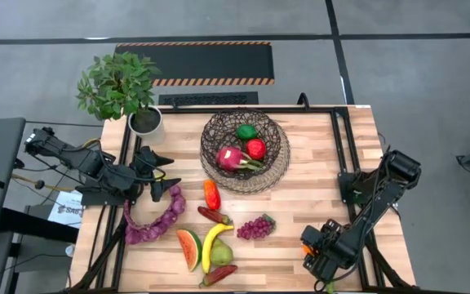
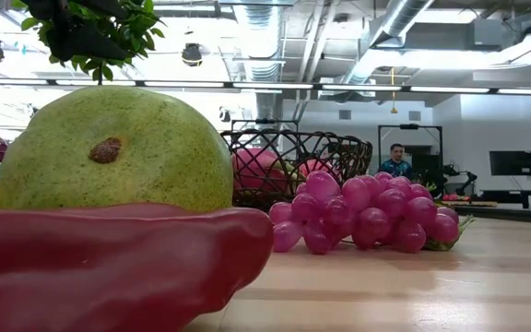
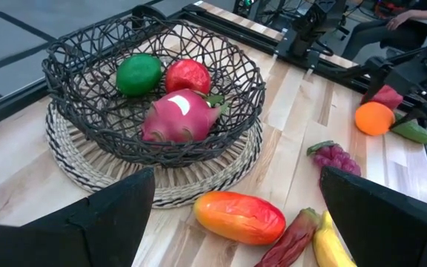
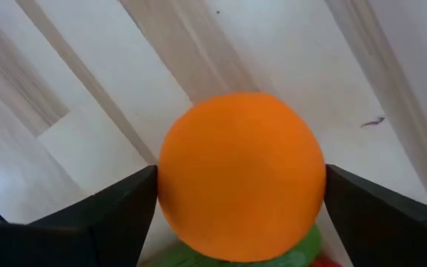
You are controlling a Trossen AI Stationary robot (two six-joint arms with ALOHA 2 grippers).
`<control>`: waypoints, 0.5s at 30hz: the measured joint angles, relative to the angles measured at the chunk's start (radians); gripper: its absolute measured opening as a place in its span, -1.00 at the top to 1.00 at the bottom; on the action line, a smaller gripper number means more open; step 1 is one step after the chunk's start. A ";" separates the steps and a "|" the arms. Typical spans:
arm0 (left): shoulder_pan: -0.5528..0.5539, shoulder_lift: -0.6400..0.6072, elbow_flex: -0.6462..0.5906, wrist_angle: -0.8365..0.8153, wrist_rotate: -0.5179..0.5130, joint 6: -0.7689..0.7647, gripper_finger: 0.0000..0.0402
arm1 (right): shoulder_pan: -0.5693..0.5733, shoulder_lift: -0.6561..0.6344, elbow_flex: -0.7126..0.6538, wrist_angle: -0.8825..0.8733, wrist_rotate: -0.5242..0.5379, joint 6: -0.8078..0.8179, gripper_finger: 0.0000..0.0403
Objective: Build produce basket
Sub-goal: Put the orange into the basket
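The dark wire basket (image 1: 245,151) (image 3: 154,96) stands on its wicker base on the table's far middle. It holds a pink dragon fruit (image 3: 180,117), a green fruit (image 3: 138,74) and a red fruit (image 3: 187,74). My left gripper (image 1: 170,173) (image 3: 237,170) is open, hovering left of the basket above the purple string (image 1: 155,216). My right gripper (image 1: 310,249) (image 4: 241,174) is open at the near right, one finger on each side of the orange (image 4: 242,174) (image 3: 374,117). Grapes (image 1: 254,227) (image 2: 362,212), banana (image 1: 212,245), watermelon slice (image 1: 189,249) and a green pear (image 2: 113,148) lie on the table. My right gripper comes at the orange from above, pointing down, with its fingers (image 4: 124,208) level with the orange's two sides (image 4: 170,178). I cannot tell whether they touch it. A green piece (image 4: 288,252) shows under the orange.
A potted plant (image 1: 121,86) in a white pot (image 1: 145,121) stands at the far left corner. An orange-red fruit (image 3: 239,216) and red peppers (image 1: 213,216) (image 2: 109,258) lie near the basket. Black frame rails (image 1: 337,139) run along the table's sides. A person (image 2: 395,159) is in the room behind.
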 joint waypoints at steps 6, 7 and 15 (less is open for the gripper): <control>0.000 0.000 0.000 0.000 0.000 -0.005 -0.83 | -0.030 0.000 -0.006 -0.022 -0.004 -0.012 -0.68; 0.000 0.000 0.000 0.000 -0.001 -0.006 -0.83 | -0.033 0.000 -0.006 -0.026 -0.004 -0.013 -0.63; 0.000 0.000 0.000 0.000 -0.001 -0.006 -0.83 | -0.076 0.008 0.028 -0.038 0.026 -0.073 -0.44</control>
